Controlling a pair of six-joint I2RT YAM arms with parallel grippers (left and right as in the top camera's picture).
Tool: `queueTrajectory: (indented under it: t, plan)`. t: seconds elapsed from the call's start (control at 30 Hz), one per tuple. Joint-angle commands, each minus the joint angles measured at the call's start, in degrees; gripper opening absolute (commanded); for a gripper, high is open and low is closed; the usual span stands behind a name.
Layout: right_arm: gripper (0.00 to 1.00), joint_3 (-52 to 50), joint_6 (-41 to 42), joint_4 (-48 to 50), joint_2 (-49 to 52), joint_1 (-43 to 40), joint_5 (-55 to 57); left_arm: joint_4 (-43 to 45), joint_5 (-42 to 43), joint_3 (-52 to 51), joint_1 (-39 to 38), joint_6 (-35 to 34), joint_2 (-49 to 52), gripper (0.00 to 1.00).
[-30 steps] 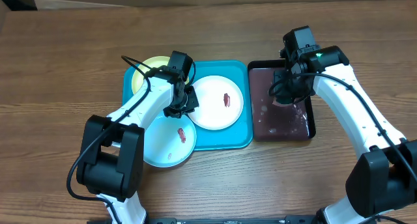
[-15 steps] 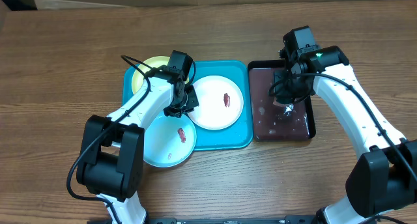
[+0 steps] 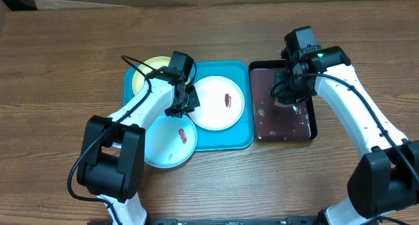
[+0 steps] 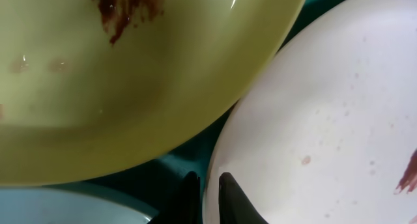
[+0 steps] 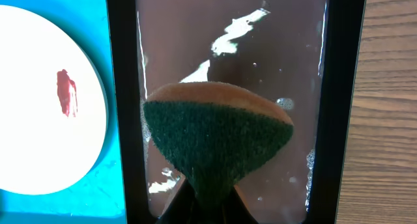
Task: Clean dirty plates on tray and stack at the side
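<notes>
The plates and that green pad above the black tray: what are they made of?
The white plate and yellow-green plate look like smooth glossy plastic, judging by their sheen and glints. The sponge seems foam: orange-tan body, coarse fibrous dark-green scouring face.

- No letters, numbers, brand names or signs can be read in any of the three views.
- The white plate (image 3: 209,110), tray (image 3: 226,140), black tray (image 5: 122,87) and sponge (image 5: 218,136) show no legible marking.
</notes>
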Motion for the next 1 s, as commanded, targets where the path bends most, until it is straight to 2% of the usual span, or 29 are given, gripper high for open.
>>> queueTrajectory:
  t: [0.0,0.13,0.47,0.6,0.77,0.83,0.97]
  plan:
    - [0.06,1.25,-0.22,0.11,-1.46,0.33,-0.04,1.18,-1.03,-1.95,-0.39,-0.7,0.11,0.14]
    - [0.06,1.25,-0.22,0.13,-1.49,0.33,-0.04,1.62,-1.22,-1.88,-0.33,-0.7,0.09,0.11]
    - [0.07,1.25,-0.22,0.13,-1.49,0.33,-0.04,0.61,-1.2,0.55,-0.33,-0.48,0.07,0.16]
    - [0.07,1.25,-0.22,0.15,-1.49,0.33,-0.04,0.46,-1.25,0.59,-0.33,-0.48,0.07,0.1]
    - [0.04,1.25,-0.55,0.13,-1.46,0.33,-0.09,0.44,-1.2,0.59,-0.33,-0.5,0.07,0.11]
    - [0.04,1.25,-1.92,0.11,-1.46,0.33,-0.15,0.46,-1.2,0.59,-0.33,-0.5,0.07,0.04]
    - [0.04,1.07,-1.92,0.17,-1.16,0.5,-0.17,0.68,-1.2,0.59,-0.33,-0.5,0.07,0.04]
